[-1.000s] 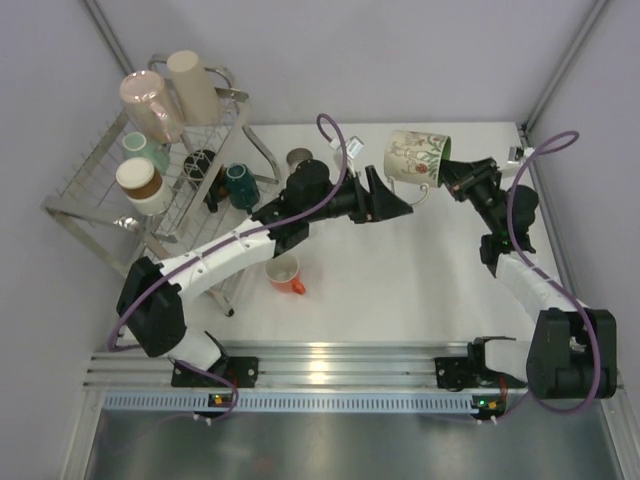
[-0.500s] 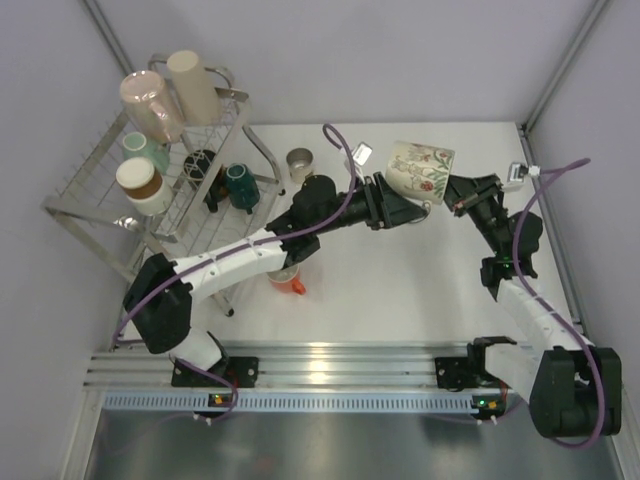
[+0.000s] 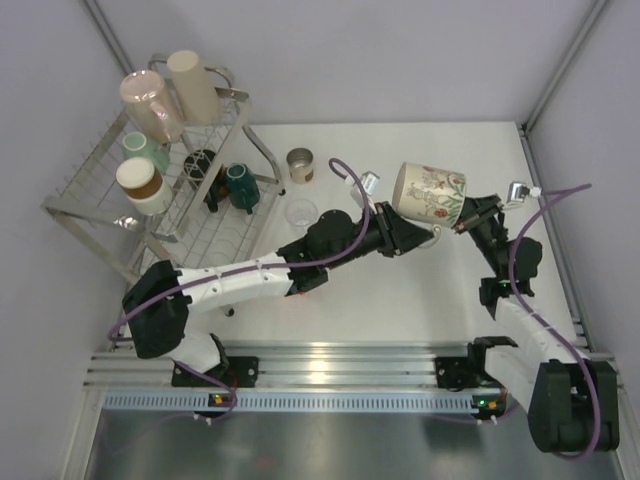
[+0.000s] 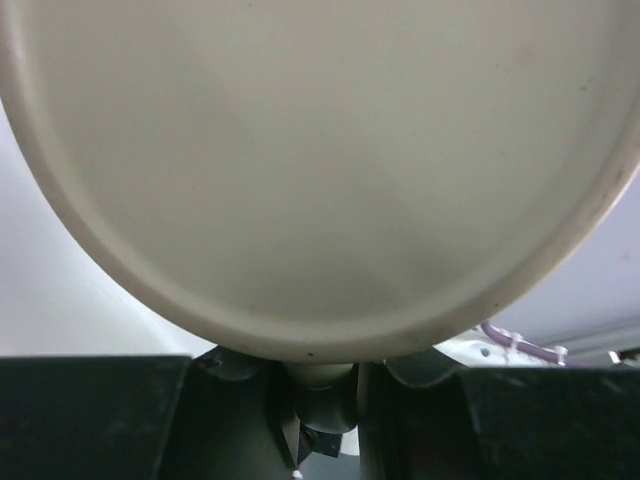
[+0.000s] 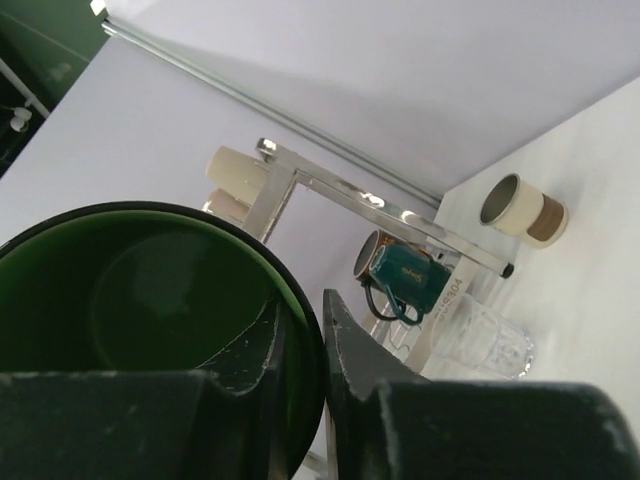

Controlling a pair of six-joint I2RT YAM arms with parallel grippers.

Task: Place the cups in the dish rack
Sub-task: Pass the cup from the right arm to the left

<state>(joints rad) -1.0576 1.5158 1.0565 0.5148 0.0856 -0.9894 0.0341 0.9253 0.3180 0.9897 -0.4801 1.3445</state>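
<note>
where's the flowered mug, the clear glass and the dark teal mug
flowered mug (image 3: pixel 430 192), top view, its patterned side
clear glass (image 3: pixel 301 212), top view, its open mouth
dark teal mug (image 5: pixel 408 270), right wrist view, its outer wall

i see the rack (image 3: pixel 95 165) far left, cups (image 3: pixel 150 100) in it; a glass (image 3: pixel 301 212) just right of it, a mug (image 3: pixel 430 192) farther right.

White table (image 3: pixel 400 300) (grey walls (image 3: pixel 420 60) around) edged by rail (image 3: pixel 340 362).

One silver wire dish rack (image 3: pixel 92 172), upper left, holds six cups (image 3: pixel 150 100). Two more stand upper centre, plus one floral white mug (image 3: pixel 430 192).
</note>
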